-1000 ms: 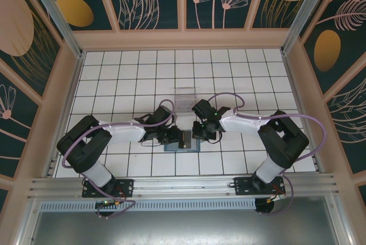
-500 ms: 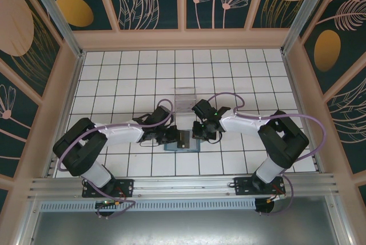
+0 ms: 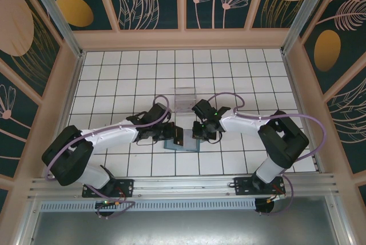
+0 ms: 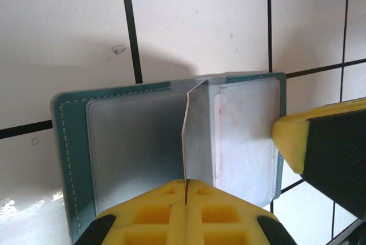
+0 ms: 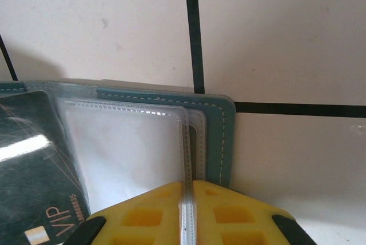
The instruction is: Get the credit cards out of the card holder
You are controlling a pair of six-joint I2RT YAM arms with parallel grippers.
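Observation:
The teal card holder [image 4: 64, 142] lies open on the tiles, its clear sleeves facing up. My left gripper [image 4: 186, 183] is shut on a thin credit card [image 4: 195, 133], which stands on edge over the holder's centre crease. In the right wrist view the same card [image 5: 31, 182] shows as black with VIP lettering, tilted over the left leaf. My right gripper [image 5: 187, 187] is shut on the edge of a clear sleeve at the holder's [image 5: 221, 136] right side. From above, both grippers [image 3: 174, 136] [image 3: 200, 133] meet over the holder [image 3: 186, 147].
A see-through plastic box [image 3: 184, 99] stands just behind the holder, between the two arms. The right gripper's yellow finger [image 4: 320, 153] sits close beside the holder's right edge. White tiled floor [image 3: 126, 73] stretches to the wooden side walls.
My left gripper has closed on the black card and risen a little. The left arm has stretched out further. The right arm has not moved.

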